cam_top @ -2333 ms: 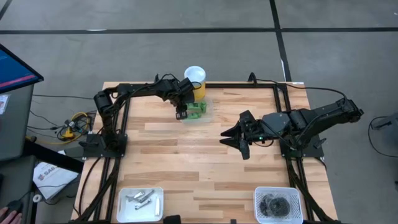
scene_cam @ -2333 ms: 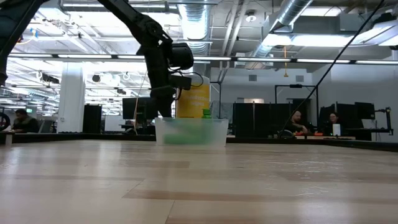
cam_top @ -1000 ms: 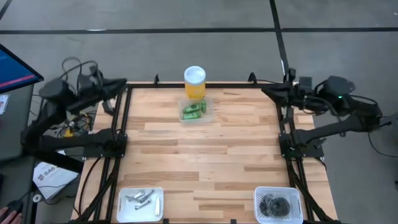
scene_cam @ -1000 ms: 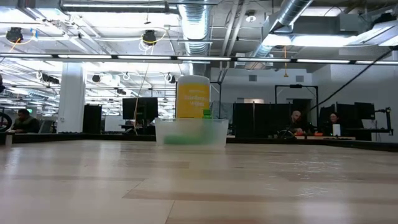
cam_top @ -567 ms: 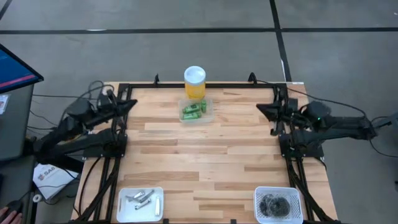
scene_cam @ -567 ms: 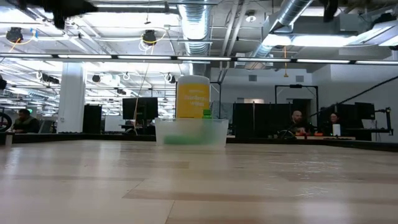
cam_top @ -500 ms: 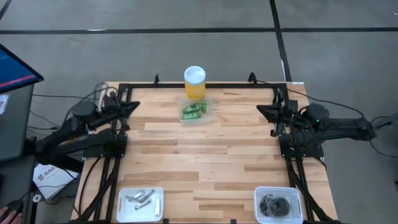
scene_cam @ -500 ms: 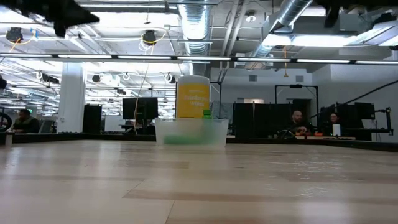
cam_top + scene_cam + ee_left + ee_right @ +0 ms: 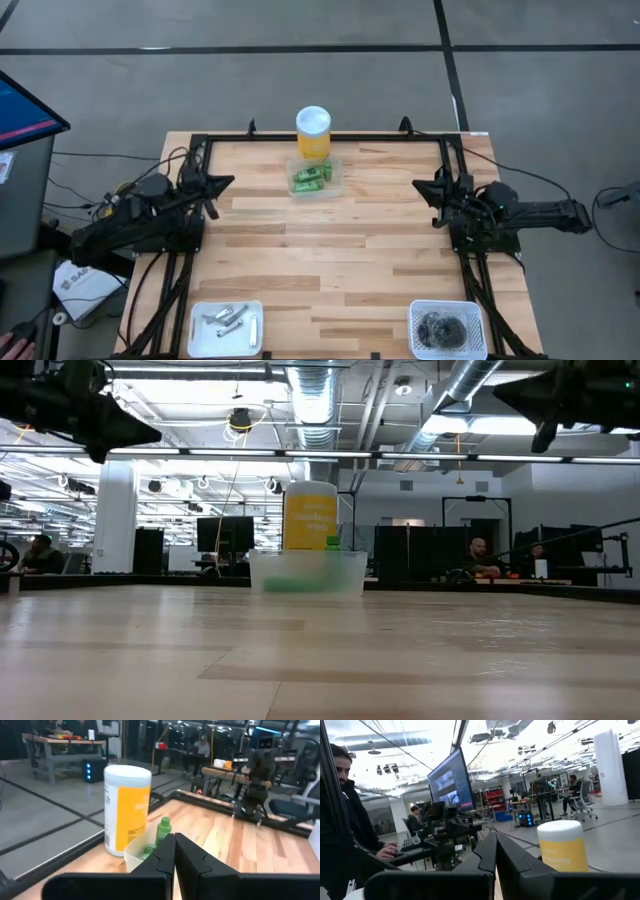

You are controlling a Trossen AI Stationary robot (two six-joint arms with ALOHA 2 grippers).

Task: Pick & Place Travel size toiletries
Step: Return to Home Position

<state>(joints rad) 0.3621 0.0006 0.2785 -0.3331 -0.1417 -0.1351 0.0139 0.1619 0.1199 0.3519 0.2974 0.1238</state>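
Several bright green tubes (image 9: pixel 312 176) lie in a clear tray (image 9: pixel 336 181) at the table's far middle; one tube (image 9: pixel 163 829) stands up from the tray. Silvery metal pieces (image 9: pixel 228 318) lie in a white tray (image 9: pixel 255 330) at the near left. Dark round pieces (image 9: pixel 445 328) fill a white basket (image 9: pixel 470 312) at the near right. My left gripper (image 9: pixel 226 182) is shut at the table's left side, above the wood, pointing toward the green tubes. My right gripper (image 9: pixel 418 187) is shut at the right side, pointing left. Both hold nothing.
A tall yellow cylinder with a white lid (image 9: pixel 313 132) stands right behind the clear tray. Black frame rails (image 9: pixel 195 235) run along the table's left, right and far edges. People sit at desks in the room beyond (image 9: pixel 478 558). Bare wood (image 9: pixel 320 250) spans the table's middle.
Both arms have folded back toward the table's sides. My left gripper has swung up and away from the green tubes toward the table's left side; my right gripper has gone toward the right side and down. My right gripper has dropped into the low view. The toiletries have stayed put.
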